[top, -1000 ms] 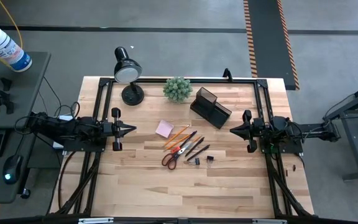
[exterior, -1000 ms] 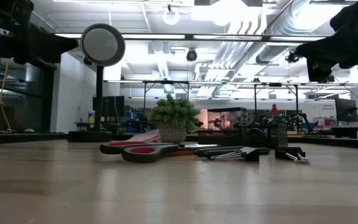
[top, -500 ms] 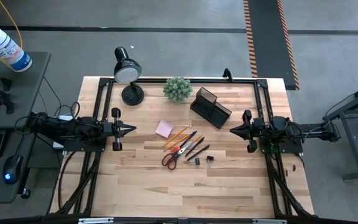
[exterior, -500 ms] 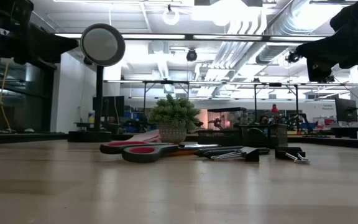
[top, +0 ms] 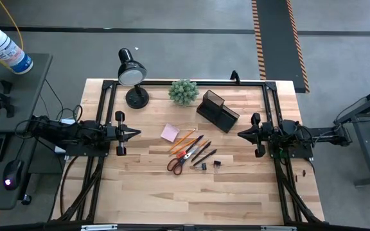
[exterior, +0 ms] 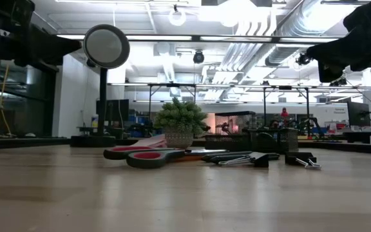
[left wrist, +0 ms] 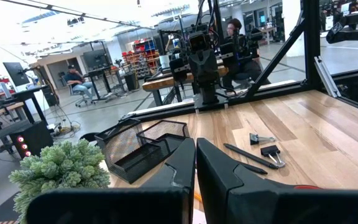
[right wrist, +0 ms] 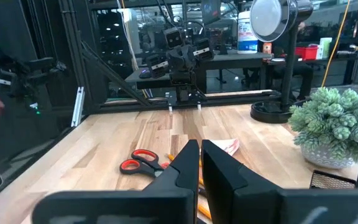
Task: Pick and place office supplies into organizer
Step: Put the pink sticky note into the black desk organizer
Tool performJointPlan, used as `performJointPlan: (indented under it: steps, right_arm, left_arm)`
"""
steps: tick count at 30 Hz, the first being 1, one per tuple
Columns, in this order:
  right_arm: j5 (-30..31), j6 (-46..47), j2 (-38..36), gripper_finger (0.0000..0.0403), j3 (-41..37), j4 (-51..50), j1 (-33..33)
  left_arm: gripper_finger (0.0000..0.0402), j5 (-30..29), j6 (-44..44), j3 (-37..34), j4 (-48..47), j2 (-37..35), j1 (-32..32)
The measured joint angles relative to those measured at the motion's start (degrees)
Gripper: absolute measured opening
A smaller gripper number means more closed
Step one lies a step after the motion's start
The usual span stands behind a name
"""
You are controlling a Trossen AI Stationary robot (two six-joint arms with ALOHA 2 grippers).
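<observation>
High view, left to right: left gripper (top: 135, 133) closed, empty, at the table's left edge; pad (top: 169, 133), pencils (top: 184, 138), scissors (top: 180, 161), pens (top: 202, 153), clips (top: 216, 163) mid-table; organizer (top: 217, 110) behind; right gripper (top: 241, 134) closed, empty.

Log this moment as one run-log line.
left gripper: shut, idle at left | right gripper: shut, idle at right | supplies: on table | organizer: nothing placed yet

My left gripper (top: 135, 133) sits at my left table edge, fingers closed, pointing inward. My right gripper (top: 241, 134) mirrors it at my right edge, fingers closed.
</observation>
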Motion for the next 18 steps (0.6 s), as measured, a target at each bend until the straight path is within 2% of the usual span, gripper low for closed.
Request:
performJointPlan:
  steps: [18]
  right_arm:
    - [-0.14, 0.08, -0.02, 0.0012, 0.00, 0.04, 0.00]
  left_arm:
    - [0.0005, -0.02, 0.00, 0.02, 0.00, -0.02, 0.00]
